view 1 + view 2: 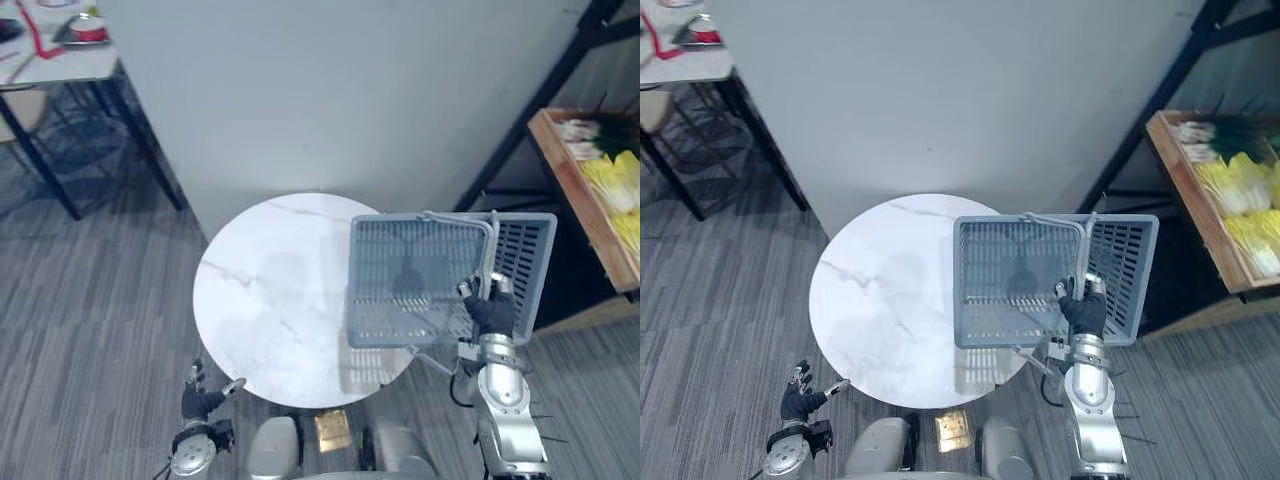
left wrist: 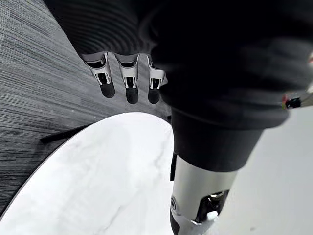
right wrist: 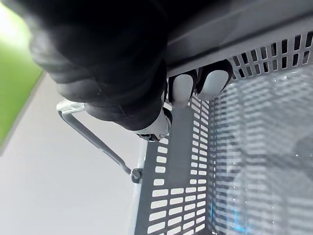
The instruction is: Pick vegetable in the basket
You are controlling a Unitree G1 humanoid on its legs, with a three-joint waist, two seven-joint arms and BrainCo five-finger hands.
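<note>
- A grey slotted plastic basket (image 1: 415, 275) with a bent metal wire handle (image 1: 487, 245) sits right of centre in the frame. It overhangs the right edge of a round white marble-patterned table (image 1: 265, 300).
- The shadow under it on the tabletop suggests it is raised rather than resting, though I cannot be sure. Nothing lies inside it.
- The right hand (image 1: 492, 312) comes up from the lower right and is closed round the basket's wire handle. In the right wrist view its fingertips (image 3: 213, 83) curl round the handle, with the slotted wall beyond.
- The left hand (image 1: 203, 400) hangs at the lower left, just off the table's near edge. Its fingers (image 2: 129, 83) are spread loosely and hold nothing.
- The vegetables (image 1: 1240, 190) are pale yellow-green leafy heads. They lie in a shallow wooden crate (image 1: 575, 190) at the right edge of the frame, on a black metal rack (image 1: 530, 110), well apart from both hands.
- Judged by their look, the heads are light and soft, with crisp leaves that would bruise or tear if squeezed.
- The safest hold is probably a gentle wrap around the firm middle or stalk end of one head, not the loose leaf tips.
- The basket looks stiff and light, so the handle grasp seems enough. It may tip once a head lands at its far side.
</note>
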